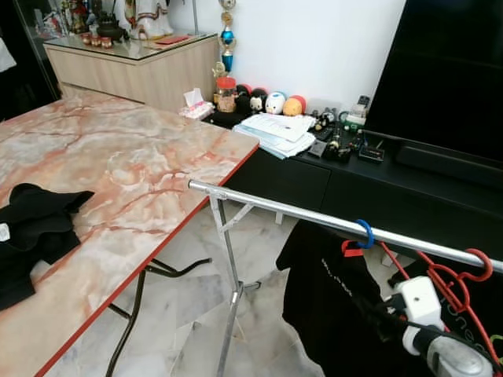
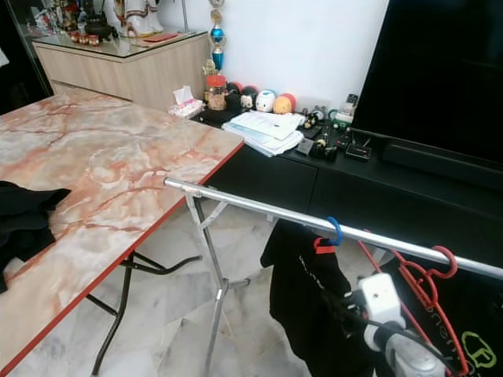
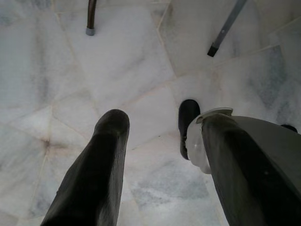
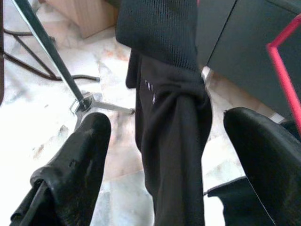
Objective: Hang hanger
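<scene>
Marble-pattern tabletop point(image 1: 118, 173) with red edge across the left, black cloth point(image 1: 35, 232) lying on its near left part. Black TV point(image 1: 448, 71) upper right above low black cabinet point(image 1: 299, 177) loaded with papers point(image 1: 275, 129) and small round figurines point(image 1: 271, 102). Pale marble floor point(image 3: 70, 84) underneath. Wooden sideboard point(image 1: 134, 67) at far left against the wall. Silver clothes rail point(image 1: 314, 220) running from the tabletop corner down to the right, on a folding metal stand point(image 1: 232, 290). Black T-shirt point(image 1: 330, 298) hung on the rail from a blue-hooked hanger point(image 1: 365, 233); just to its right, red hanger point(image 1: 452, 283) hooked over the rail, already hanging. Right arm point(image 1: 428, 330) low right, white and silver, reaching toward the shirt. Right end effector point(image 4: 169, 165) released, both fingers point(image 4: 75, 169) spread wide either side of the bunched black shirt fabric, not pinching it. Left end effector point(image 3: 164, 136) pointing at the floor, released, fingers point(image 3: 101, 160) apart, nothing between them. Grey foot of the tabletop leg point(image 3: 89, 19) and foot of the rail stand point(image 3: 225, 28) on the floor beyond.
</scene>
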You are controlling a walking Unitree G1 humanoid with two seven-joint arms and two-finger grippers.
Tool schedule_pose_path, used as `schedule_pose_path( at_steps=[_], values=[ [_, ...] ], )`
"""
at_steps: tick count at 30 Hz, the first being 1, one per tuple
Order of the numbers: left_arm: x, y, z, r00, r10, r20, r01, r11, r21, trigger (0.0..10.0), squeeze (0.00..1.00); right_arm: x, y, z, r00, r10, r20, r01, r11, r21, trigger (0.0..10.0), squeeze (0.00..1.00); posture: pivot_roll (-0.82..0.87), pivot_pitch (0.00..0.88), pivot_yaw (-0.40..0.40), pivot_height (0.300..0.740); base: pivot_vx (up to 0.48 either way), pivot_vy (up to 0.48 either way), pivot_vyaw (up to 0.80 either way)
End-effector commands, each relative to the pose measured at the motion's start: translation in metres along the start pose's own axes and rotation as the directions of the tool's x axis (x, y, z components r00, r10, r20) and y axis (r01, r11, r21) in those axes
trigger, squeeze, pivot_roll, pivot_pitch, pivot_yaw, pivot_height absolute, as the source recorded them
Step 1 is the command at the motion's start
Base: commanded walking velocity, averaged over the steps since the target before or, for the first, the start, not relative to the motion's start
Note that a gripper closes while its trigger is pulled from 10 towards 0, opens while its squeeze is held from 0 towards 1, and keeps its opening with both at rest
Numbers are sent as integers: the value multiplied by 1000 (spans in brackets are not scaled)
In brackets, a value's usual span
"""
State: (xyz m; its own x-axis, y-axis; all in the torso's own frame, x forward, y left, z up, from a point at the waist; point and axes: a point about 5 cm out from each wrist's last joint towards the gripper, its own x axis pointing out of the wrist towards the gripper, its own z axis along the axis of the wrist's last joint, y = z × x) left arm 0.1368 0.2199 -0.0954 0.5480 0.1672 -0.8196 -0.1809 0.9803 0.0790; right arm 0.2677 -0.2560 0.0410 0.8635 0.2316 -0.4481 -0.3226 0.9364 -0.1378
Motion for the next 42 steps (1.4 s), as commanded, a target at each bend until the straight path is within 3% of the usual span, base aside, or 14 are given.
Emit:
schedule_pose_path(
  at_steps=[1,12,16,22,33,34,35,36,37,42],
  values=[
    [-1,0,-5,1000,-3,-27,3,1000,23,10000,0,7,-6,12,1000,-20,21,20,999,-31,10000,0,-10,0,5,740,0,0,0],
    [-1,-2,-5,1000,-2,-25,2,1000,21,10000,0,33,-8,37,1000,-7,19,9,997,-71,10000,0,15,0,-6,740,0,0,0],
    [-1,-2,-8,999,-4,-39,5,1000,26,10000,0,41,-2,33,998,29,-62,-35,995,-93,10000,0,21,0,-6,740,0,0,0],
    [-1,-3,-8,999,-8,-44,9,1000,27,10000,0,40,-8,25,989,-13,-148,-3,994,-107,10000,0,23,0,-9,740,0,0,0],
    [-2,-2,-9,999,3,-44,-2,1000,31,10000,0,38,-24,30,984,-122,-127,117,992,-49,10000,0,19,0,-7,740,0,0,0],
    [-1,-2,-9,999,4,-43,-3,1000,30,10000,0,38,-25,33,986,-125,-114,122,992,-36,8667,0,20,0,-7,740,0,0,0],
    [-1,-2,-9,999,5,-43,-4,1000,29,10000,0,38,-25,35,986,-126,-106,124,992,-29,4471,0,20,0,-8,740,0,0,0],
    [-1,-2,-9,999,5,-43,-4,1000,28,10000,0,39,-25,36,987,-127,-102,125,992,-25,4471,0,20,0,-8,740,0,0,0],
    [-1,-2,-9,999,6,-43,-5,1000,28,10000,0,39,-25,38,988,-127,-90,127,992,-14,0,0,18,0,-7,740,0,0,0],
    [-2,-2,-10,999,4,-47,-3,1000,28,10000,0,41,-23,41,992,-102,-79,102,995,4,0,0,23,0,-11,740,0,0,0]
  ],
)
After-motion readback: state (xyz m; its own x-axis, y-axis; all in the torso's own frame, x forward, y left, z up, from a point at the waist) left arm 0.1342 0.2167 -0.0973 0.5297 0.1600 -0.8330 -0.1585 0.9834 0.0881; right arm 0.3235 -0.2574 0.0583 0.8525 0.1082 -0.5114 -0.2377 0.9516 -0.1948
